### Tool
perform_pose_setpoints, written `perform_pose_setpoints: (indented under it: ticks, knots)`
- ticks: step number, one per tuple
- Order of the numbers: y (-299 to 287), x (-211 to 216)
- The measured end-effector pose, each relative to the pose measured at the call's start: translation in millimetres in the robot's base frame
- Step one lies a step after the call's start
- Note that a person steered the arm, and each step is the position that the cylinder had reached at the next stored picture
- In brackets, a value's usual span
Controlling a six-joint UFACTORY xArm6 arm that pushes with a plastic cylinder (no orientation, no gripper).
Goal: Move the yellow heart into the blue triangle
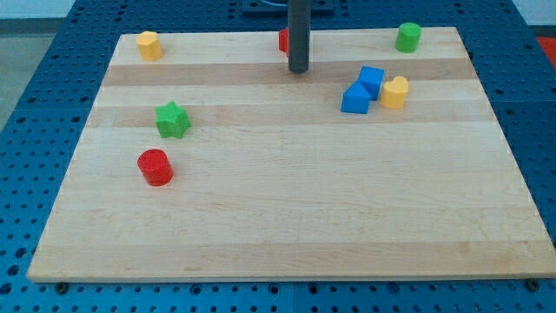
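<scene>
The yellow heart (395, 91) lies at the view's upper right, touching the right side of a blue cube (372, 80). The blue triangle (355, 99) sits just left of the heart, against the cube's lower left, with a narrow gap to the heart. My tip (299, 71) rests on the board near the top centre. It is well left of the blue triangle and touches no block.
A red block (283, 40) is partly hidden behind the rod at the top edge. A second yellow block (149, 44) lies at the top left and a green cylinder (408, 36) at the top right. A green star (172, 119) and a red cylinder (155, 167) lie at the left.
</scene>
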State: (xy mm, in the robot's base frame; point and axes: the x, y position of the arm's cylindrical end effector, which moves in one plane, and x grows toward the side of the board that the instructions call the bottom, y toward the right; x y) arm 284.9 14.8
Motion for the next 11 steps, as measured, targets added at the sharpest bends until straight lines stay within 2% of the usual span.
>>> perform_pose_setpoints:
  ticks: [2,5,6,7,10,11]
  knots:
    - [12.9,-1.3]
    - [145.1,-1.2]
    - [167.2,-0.5]
    - [191.6,30.1]
    - [185.9,71.7]
    - [184.4,71.7]
